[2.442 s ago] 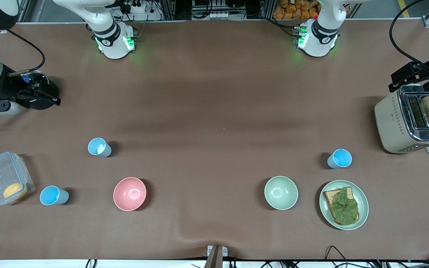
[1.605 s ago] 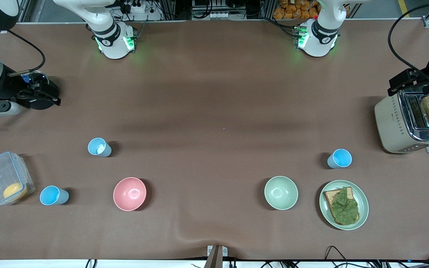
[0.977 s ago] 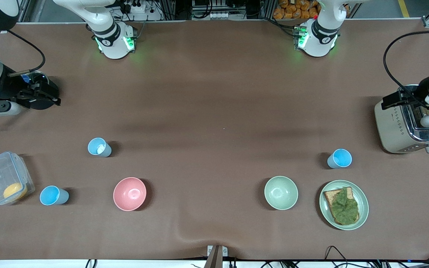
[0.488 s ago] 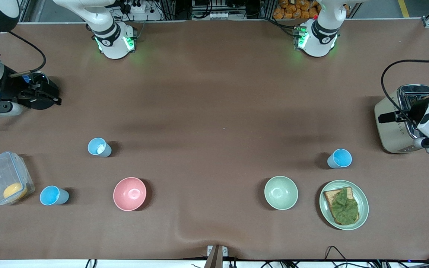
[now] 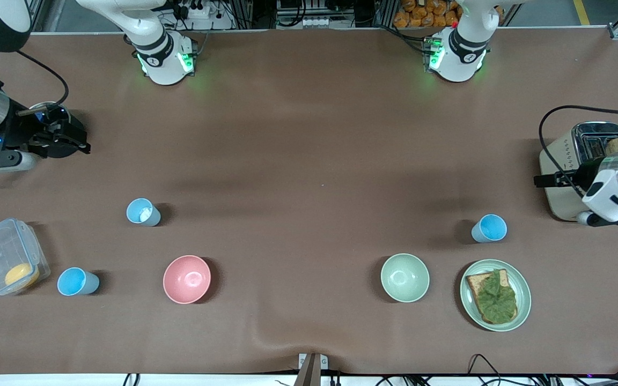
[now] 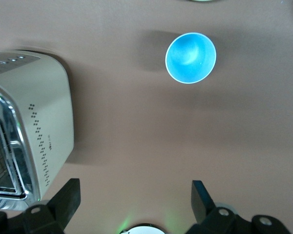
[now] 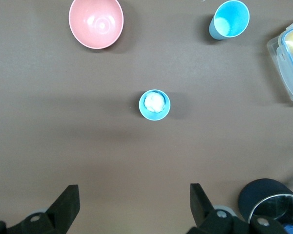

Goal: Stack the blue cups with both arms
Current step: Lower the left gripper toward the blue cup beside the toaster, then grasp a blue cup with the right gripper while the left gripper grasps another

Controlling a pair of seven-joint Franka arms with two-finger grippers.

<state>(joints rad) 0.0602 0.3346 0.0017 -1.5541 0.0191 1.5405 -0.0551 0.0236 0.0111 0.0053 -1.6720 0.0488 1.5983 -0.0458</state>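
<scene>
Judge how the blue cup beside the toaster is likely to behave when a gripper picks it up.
The blue cup looks like thin plastic and empty, so probably light. Its smooth tapered wall may slip between fingers. Standing upright and narrow, it could tip if nudged off-centre.

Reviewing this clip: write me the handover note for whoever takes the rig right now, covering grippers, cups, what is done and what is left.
Left gripper: open, empty, in the air by the toaster, with the blue cup near the plate close by.
Right gripper: open, empty, at the right arm's end of the table, looking down on the cup with something white inside.
Third cup: upright beside the clear container, nearer the front camera than the white-filled one.
Done: nothing stacked; all three cups stand apart on the table.
Left: grasp a cup with each arm and nest them into one stack.
</scene>
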